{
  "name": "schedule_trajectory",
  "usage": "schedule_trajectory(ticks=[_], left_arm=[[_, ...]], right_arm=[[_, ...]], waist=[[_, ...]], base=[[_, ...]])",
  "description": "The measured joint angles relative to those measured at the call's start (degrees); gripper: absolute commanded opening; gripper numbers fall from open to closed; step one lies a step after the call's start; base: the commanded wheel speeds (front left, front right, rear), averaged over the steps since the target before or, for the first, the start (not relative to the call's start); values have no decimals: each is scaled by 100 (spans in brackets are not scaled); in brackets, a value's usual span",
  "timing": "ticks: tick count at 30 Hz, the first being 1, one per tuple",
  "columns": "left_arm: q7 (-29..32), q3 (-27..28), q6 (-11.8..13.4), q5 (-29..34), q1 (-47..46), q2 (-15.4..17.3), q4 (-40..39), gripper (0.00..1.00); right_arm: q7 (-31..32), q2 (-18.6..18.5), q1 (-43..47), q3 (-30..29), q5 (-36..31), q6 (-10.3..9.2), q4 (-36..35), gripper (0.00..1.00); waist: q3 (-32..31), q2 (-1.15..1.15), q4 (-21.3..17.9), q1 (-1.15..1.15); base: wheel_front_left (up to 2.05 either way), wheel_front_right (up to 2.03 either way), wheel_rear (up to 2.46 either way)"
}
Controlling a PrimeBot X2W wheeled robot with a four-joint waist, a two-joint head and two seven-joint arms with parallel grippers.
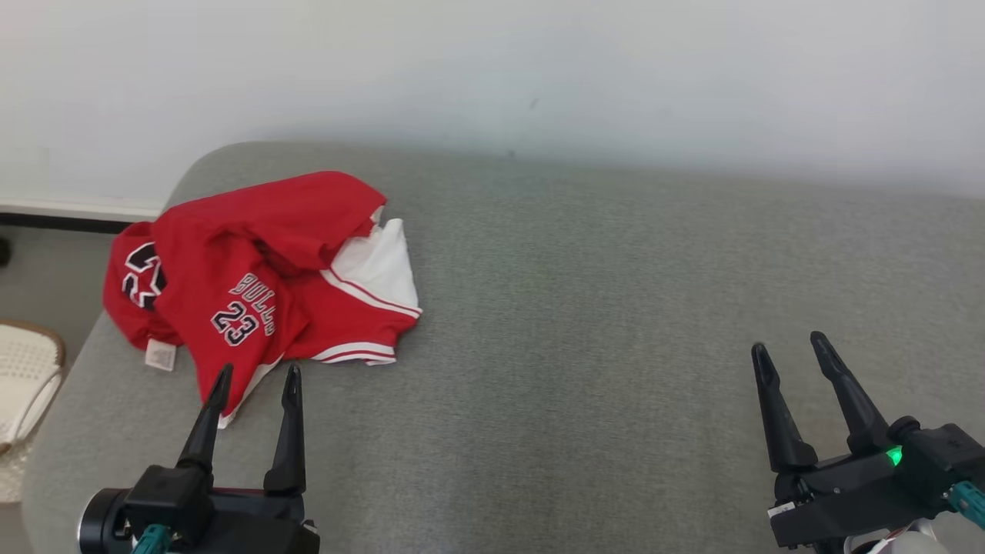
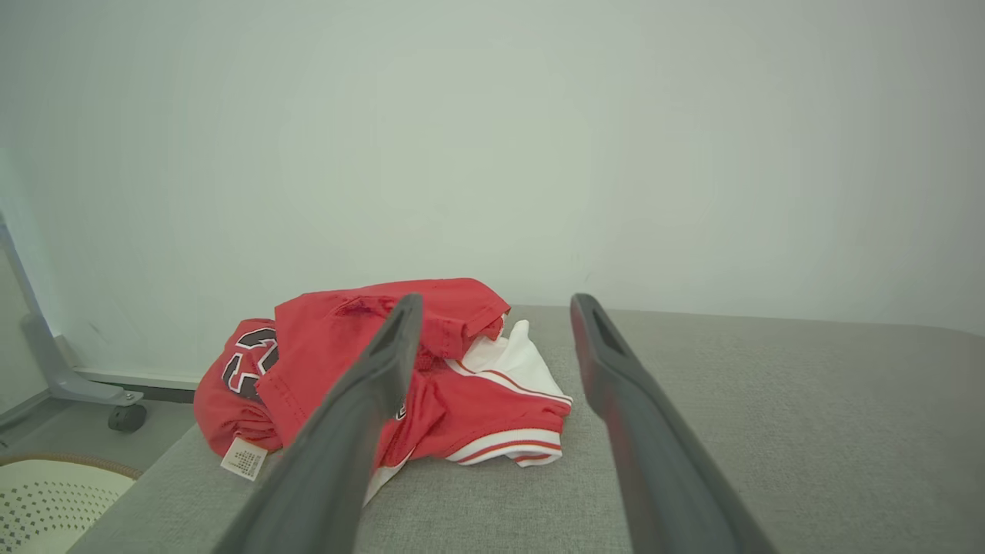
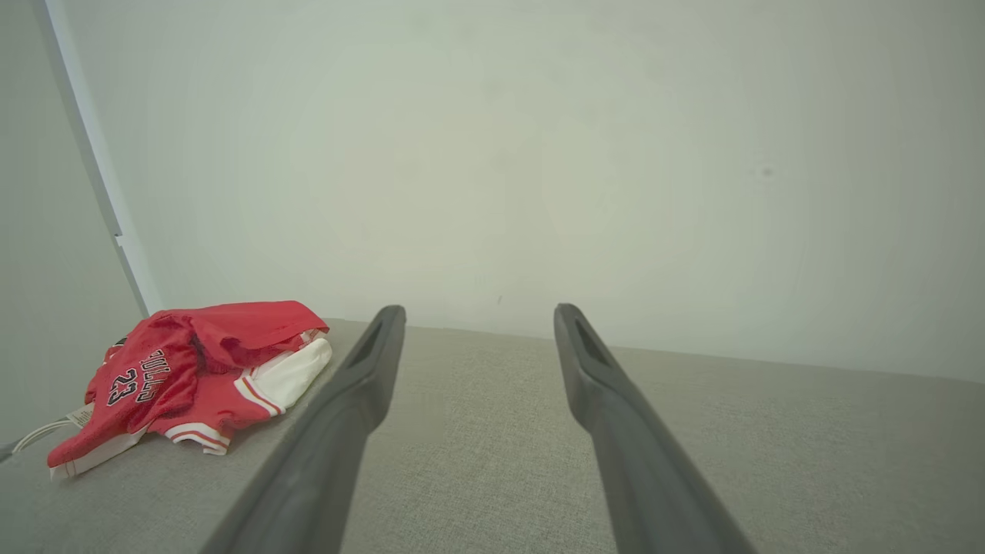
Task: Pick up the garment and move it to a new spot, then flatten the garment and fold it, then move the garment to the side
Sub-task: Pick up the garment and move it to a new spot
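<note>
Head and wrist views of a grey cushion [image 1: 616,308] set against a pale wall [image 1: 492,69].

The jersey [image 1: 254,277] lies crumpled on the cushion's far left part, close to the far edge and reaching the left edge. It is red with white trim; "BULLS" and "23" face up, and a dark emblem shows on the fold nearest the left edge. A white panel is turned out on the side of the heap toward the cushion's middle. A small white tag [image 1: 160,355] sticks out at the near left of the heap.

The left gripper [image 1: 258,371] is over the cushion's near left part, its fingers spread apart and holding nothing. Its tips point at the jersey's near hem; in the head view one tip overlaps the hem, but whether it touches cannot be told. In the left wrist view the left gripper [image 2: 499,302] frames the jersey [image 2: 477,415], with the tag [image 2: 245,459] to one side on the cushion [image 2: 769,423].

The right gripper [image 1: 789,344] is over the cushion's near right part, fingers likewise apart and empty, well away from the jersey. In the right wrist view the right gripper [image 3: 479,309] points across bare cushion [image 3: 477,462] toward the wall, with the jersey [image 3: 192,362] far off at the cushion's left end.

Beyond the cushion's left edge, on the floor, stand a white basket [image 1: 27,369] and a caster [image 2: 127,417] on a grey stand.
</note>
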Motion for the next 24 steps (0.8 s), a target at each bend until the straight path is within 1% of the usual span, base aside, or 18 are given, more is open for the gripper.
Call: schedule_trajectory(ticks=[12,16,24], left_arm=[[0,94,2,31,2,-67,-3,100],[0,130,2,31,4,-87,-4,100],[0,199,2,32,5,-159,-4,100]], right_arm=[[0,103,-1,41,-10,76,2,100],[0,118,-3,62,-15,126,11,100],[0,123,-23,64,-80,153,46,100]], waist=[[36,0,577,0],[80,0,745,0],[166,0,1044,0]], base=[[0,0,0],[0,0,0],[0,0,0]])
